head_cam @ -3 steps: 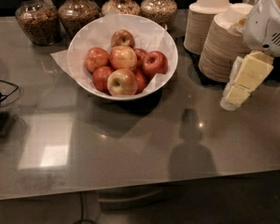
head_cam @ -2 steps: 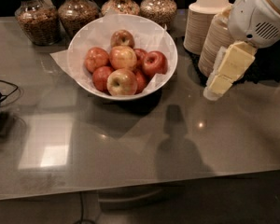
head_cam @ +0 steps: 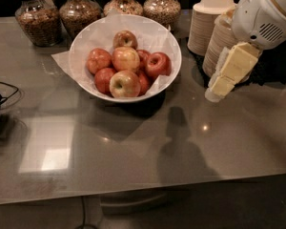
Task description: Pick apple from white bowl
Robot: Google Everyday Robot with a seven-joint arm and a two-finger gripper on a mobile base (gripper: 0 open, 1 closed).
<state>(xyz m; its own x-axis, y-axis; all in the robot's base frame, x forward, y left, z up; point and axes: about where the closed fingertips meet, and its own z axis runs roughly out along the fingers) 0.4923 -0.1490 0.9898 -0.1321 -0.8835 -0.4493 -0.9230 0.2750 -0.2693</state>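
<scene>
The glossy grey table carried a white bowl at far centre. Four glass jars stood in a row along the far edge behind it. Stacks of beige bowls stood at far right. A black cable lay at the left edge. The gripper hung over the table's right side, just near of the stacks.

Orange-blushed apple sits seemingly topmost in white bowl; gripper hangs well apart.

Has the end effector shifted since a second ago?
Yes. The end effector has moved left toward the white bowl, now overlapping the stacked beige bowls in view.
</scene>
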